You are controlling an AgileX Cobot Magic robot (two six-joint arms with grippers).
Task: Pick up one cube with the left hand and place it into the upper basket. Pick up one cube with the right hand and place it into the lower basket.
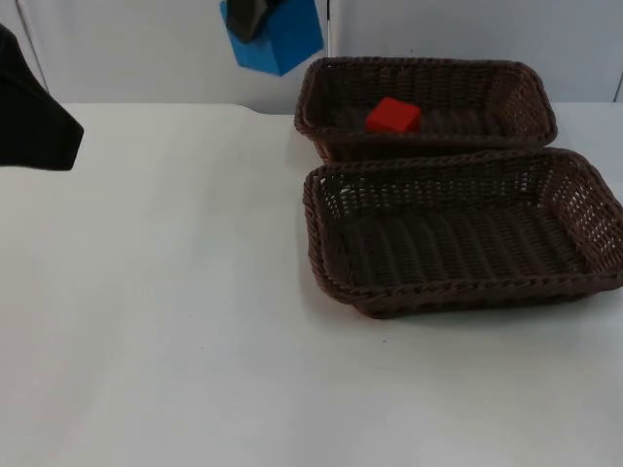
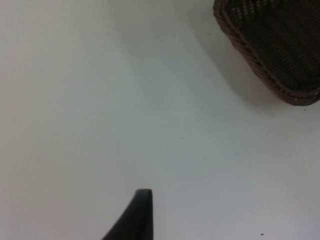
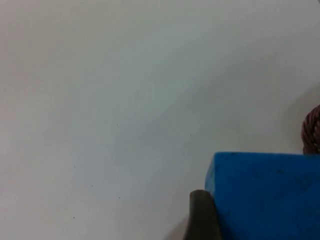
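The right hand (image 1: 255,21) pinches the blue cube (image 1: 277,34) high at far centre, left of the upper basket (image 1: 531,92). It looks light, rigid; flat sides suit gripping. The left hand is open and empty.

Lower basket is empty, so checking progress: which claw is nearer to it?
Right. The right claw holds the blue cube beyond the lower basket; the left claw is far left.

two brown wicker baskets sit on the white table (image 1: 195,321): the upper basket (image 1: 526,88) at its far edge and the lower basket (image 1: 321,233) just in front. two cubes: one red cube (image 1: 393,115), one blue cube (image 1: 282,39).
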